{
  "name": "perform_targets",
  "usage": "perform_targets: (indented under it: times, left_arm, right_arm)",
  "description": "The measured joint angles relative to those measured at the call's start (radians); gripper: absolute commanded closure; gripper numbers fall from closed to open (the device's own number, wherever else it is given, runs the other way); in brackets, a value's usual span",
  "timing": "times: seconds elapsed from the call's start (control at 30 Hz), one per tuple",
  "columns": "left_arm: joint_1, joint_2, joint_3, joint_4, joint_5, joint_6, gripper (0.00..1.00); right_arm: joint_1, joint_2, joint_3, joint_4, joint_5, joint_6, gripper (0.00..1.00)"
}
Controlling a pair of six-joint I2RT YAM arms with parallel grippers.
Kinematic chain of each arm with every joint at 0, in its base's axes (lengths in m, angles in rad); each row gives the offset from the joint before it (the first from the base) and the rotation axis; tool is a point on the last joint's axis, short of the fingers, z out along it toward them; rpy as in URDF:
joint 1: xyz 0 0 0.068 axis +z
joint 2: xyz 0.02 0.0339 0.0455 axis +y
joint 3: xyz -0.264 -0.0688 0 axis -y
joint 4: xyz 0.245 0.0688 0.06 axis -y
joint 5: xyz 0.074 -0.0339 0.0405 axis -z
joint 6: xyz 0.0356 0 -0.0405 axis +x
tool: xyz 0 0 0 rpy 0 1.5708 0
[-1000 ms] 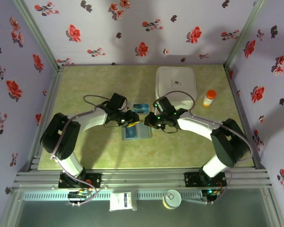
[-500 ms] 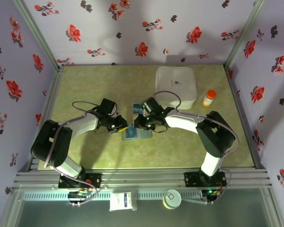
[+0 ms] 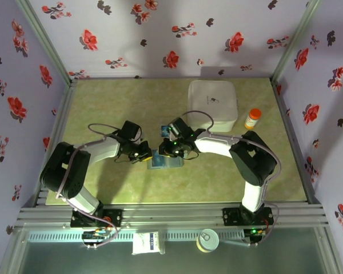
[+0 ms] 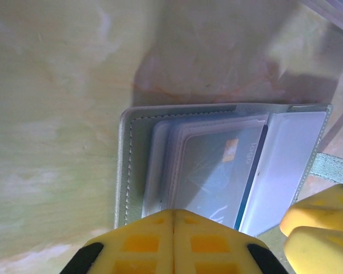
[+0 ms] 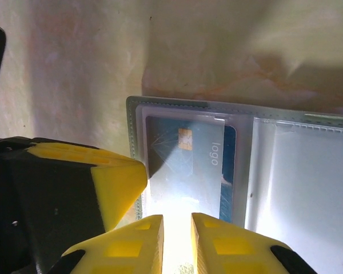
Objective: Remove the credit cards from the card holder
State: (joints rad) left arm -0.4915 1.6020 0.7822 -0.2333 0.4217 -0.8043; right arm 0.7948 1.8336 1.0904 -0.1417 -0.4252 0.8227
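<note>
Now card holder [image 3: 171, 162] lies open on table [image 3: 103, 108], blue credit card [image 5: 186, 165] in its clear slot. In the last sec left gripper [image 4: 172, 220] has been closing at holder's near edge, prob. to pin it. Both arms dropped low, elbows out. Right gripper [image 5: 177, 222] still moving above card, jaws a crack apart; pull not begun.
</note>
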Motion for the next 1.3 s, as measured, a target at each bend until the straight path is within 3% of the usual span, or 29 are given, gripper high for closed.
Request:
perform_targets:
  times: [1.3]
  left_arm:
    - [0.006,0.020,0.014,-0.029,-0.022,0.038,0.96]
  right_arm:
    - [0.000,0.074,0.039,-0.051,0.007,-0.023,0.77]
